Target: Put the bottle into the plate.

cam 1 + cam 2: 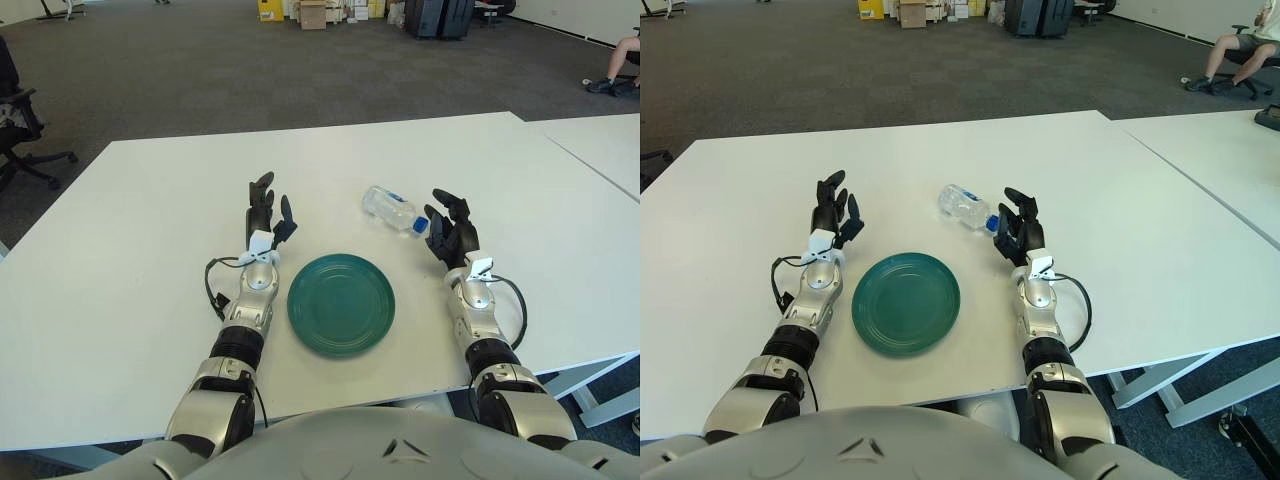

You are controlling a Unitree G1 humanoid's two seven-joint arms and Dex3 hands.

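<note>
Left hand (266, 215), right hand (449, 228) seemingly open-fingered, empty

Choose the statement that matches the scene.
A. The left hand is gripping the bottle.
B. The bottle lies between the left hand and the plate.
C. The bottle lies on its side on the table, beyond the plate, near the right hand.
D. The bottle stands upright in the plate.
C: the bottle lies on its side on the white table, past the green plate, its blue cap next to the open right hand; the left hand is empty.
</note>
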